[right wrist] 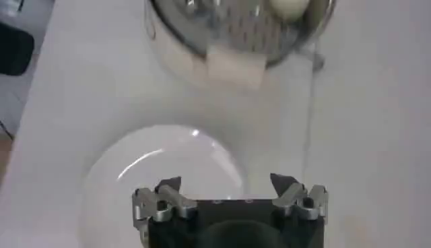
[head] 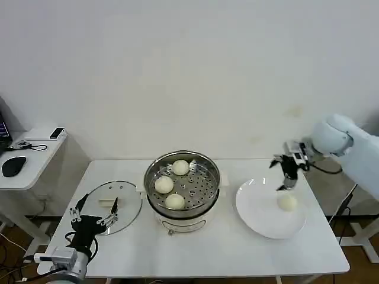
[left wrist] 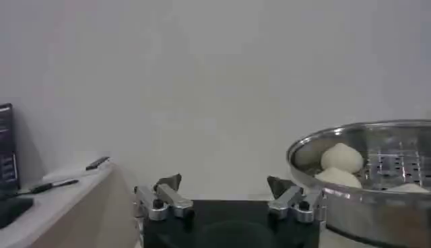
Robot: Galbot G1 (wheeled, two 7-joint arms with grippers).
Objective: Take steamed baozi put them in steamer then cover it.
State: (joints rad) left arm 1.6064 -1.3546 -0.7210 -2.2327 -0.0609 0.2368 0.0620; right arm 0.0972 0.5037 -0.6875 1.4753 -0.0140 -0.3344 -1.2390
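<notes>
The left hand (left wrist: 225,195) is seen from its own wrist camera with both dark-tipped fingers (left wrist: 168,183) spread wide apart and nothing held between them, against a plain pale wall. The steamer (left wrist: 350,202), a shiny steel pot with a rolled rim, is seen close beside the far finger, and three steamed baozi (left wrist: 341,157) are seen lying on its perforated tray, one just behind another. A side bench (left wrist: 60,195) is seen on the opposite side, with a pen-like object (left wrist: 57,184) and a small dark flat item (left wrist: 97,162) lying on it.
</notes>
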